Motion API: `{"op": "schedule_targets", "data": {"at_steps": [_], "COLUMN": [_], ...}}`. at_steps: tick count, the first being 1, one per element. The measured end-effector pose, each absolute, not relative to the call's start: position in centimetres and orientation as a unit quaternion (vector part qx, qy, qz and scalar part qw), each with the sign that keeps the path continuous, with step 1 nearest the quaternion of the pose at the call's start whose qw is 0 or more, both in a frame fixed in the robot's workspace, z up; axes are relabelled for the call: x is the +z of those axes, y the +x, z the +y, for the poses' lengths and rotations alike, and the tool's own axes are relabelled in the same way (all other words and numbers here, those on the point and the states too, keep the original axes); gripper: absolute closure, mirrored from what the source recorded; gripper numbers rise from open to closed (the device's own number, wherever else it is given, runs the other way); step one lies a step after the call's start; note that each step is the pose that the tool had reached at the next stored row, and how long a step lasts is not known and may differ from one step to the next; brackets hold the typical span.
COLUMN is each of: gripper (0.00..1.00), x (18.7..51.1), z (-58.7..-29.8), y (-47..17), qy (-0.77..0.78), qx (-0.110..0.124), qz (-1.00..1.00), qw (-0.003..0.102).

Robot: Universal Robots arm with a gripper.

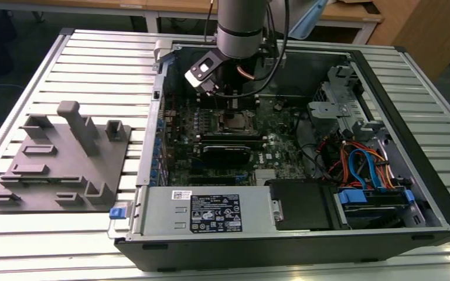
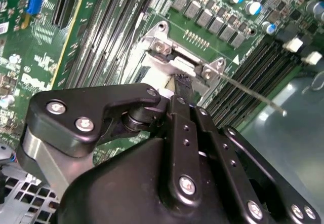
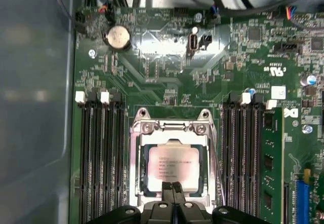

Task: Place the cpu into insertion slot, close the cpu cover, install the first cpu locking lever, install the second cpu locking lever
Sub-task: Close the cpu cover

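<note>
The chip [image 3: 173, 167] lies flat in the socket [image 3: 143, 176], its dull metal top facing up. The silver cover [image 3: 172, 128] lies around the chip, and the chip's top shows through the cover's square opening.

In both wrist views the tool [image 3: 172, 188] [image 2: 183, 80] is right over the socket. Its two narrow black fingers are pressed together with nothing between them. The tips sit at the edge of the chip farthest from the cover's two hinge screws. I cannot tell whether they touch the metal.

In the second wrist view a thin wire lever [image 2: 253, 97] sticks out from one corner of the socket, across the nearby memory slots [image 2: 253, 72].

In the exterior view the arm [image 1: 241, 26] reaches down into the open computer case [image 1: 287, 234] above the socket. The case rests on the slatted tabletop [image 1: 53, 246].
</note>
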State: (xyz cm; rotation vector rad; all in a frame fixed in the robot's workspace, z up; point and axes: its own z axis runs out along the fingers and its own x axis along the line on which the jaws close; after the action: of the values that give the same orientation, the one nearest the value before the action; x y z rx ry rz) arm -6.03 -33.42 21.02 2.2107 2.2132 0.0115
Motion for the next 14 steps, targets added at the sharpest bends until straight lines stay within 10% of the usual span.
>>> {"op": "schedule_targets", "data": {"at_steps": [14], "gripper": [0.9], "x": [20.08], "z": [-33.42], "y": [-6.34], "qy": [0.706], "qx": [0.002], "qz": [0.708], "qw": [0.005]}}
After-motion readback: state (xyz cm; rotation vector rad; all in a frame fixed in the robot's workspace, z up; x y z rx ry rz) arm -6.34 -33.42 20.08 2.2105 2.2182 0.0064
